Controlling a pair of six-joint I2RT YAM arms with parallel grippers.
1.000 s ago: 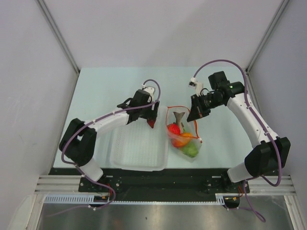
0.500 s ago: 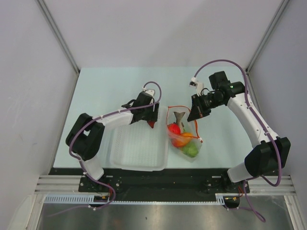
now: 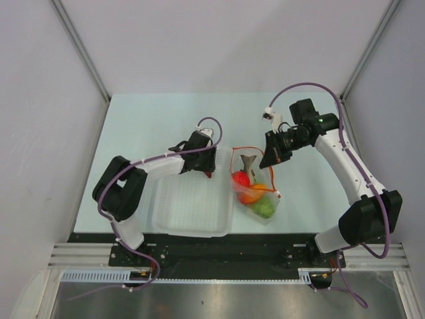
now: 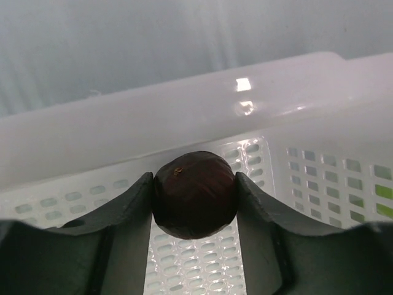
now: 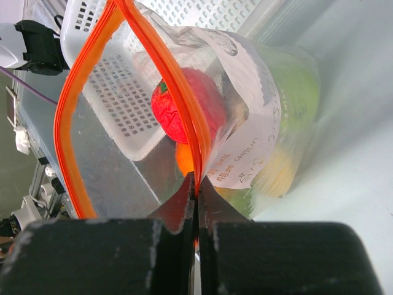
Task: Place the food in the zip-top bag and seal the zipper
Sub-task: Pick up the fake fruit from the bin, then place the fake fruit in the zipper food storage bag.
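Observation:
A dark red round fruit (image 4: 195, 195) sits at the far right corner of the white basket (image 3: 189, 206). My left gripper (image 4: 194, 184) is shut on it, both fingers pressing its sides. The clear zip-top bag (image 3: 260, 199) lies right of the basket, its mouth open toward the back. Inside it are a grey fish (image 3: 248, 163), a red fruit (image 5: 184, 104), an orange piece (image 3: 252, 193) and a green fruit (image 3: 265, 209). My right gripper (image 5: 196, 181) is shut on the orange zipper (image 5: 164, 66) at the mouth's right side, holding it up; from above it (image 3: 271, 161) hangs over the bag.
The basket's rim (image 4: 184, 104) stands right in front of the left fingers. The basket's right wall touches the bag. Grey walls close in the table (image 3: 146, 119) on three sides.
My left gripper has closed in on the red fruit at the basket's corner, and the left arm's elbow has drawn in. The right arm and the bag have not moved.

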